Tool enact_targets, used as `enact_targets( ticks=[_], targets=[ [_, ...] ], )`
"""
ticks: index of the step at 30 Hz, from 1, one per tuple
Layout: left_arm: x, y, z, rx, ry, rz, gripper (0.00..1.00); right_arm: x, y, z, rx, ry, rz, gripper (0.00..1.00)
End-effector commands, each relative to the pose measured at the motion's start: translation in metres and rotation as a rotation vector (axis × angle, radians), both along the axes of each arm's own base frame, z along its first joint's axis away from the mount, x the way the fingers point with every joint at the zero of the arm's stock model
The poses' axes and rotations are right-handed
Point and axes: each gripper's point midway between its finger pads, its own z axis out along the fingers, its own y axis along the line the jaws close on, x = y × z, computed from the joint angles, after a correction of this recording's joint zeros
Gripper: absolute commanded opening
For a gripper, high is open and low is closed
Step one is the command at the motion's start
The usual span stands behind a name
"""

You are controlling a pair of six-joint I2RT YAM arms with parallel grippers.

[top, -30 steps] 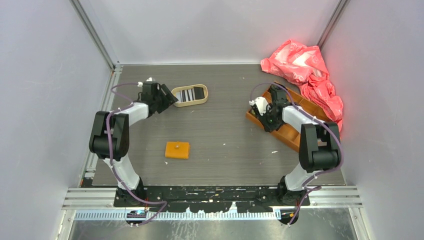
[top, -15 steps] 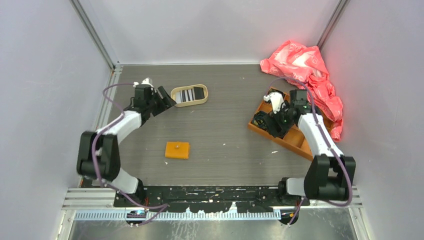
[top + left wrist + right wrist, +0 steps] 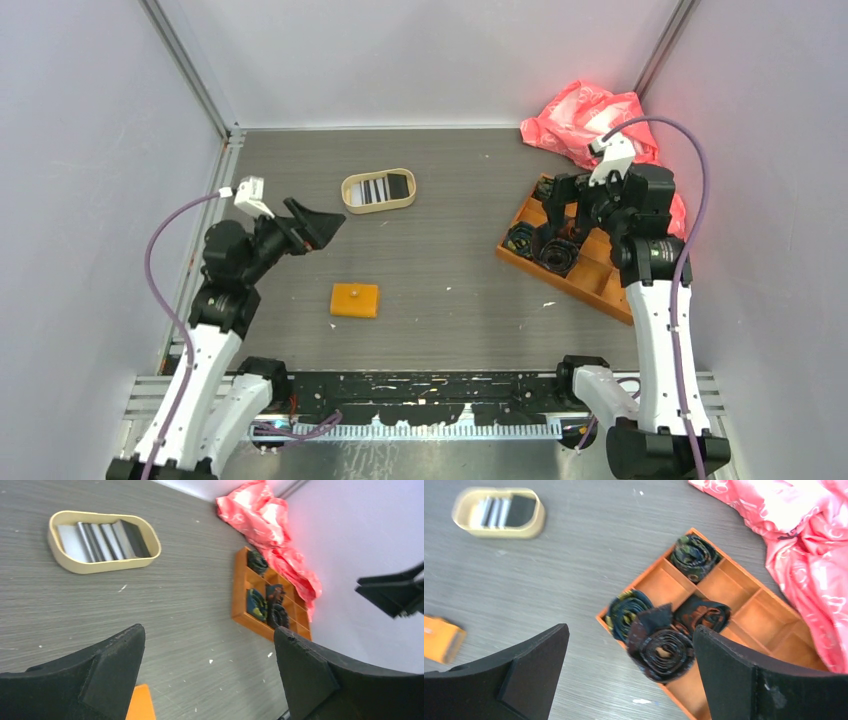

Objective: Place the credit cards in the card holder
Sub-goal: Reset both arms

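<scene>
The credit cards lie in an oval tan tray at the back left: pale, striped and black ones. In the left wrist view the cards lie far ahead. The orange card holder lies shut on the table in the near middle, apart from both arms. My left gripper hangs open above the table between tray and holder, holding nothing. My right gripper hangs open and empty above the orange box. The card holder shows at the right wrist view's left edge, and the cards at its top left.
An orange compartmented box with several rolled dark ties stands at the right. A crumpled pink plastic bag lies behind it in the back right corner. Grey walls close in both sides and the back.
Both arms have risen. The left gripper left the tray's edge and the right one lifted out of the box. Both jaws have spread wide.
</scene>
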Motion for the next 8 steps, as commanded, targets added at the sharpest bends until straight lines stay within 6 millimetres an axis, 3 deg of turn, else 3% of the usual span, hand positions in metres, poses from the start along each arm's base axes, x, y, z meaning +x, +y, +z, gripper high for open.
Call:
enact_targets(
  ticks=[1, 8],
  targets=[
    [-0.031, -0.011, 0.011, -0.034, -0.024, -0.096, 1.0, 0.001, 0.012, 0.049, 0.308, -0.058, -0.138, 1.0],
    [-0.031, -0.009, -0.003, -0.009, 0.025, -0.092, 1.0, 0.006, 0.017, 0.044, 0.369, -0.065, -0.136, 0.99]
  ],
)
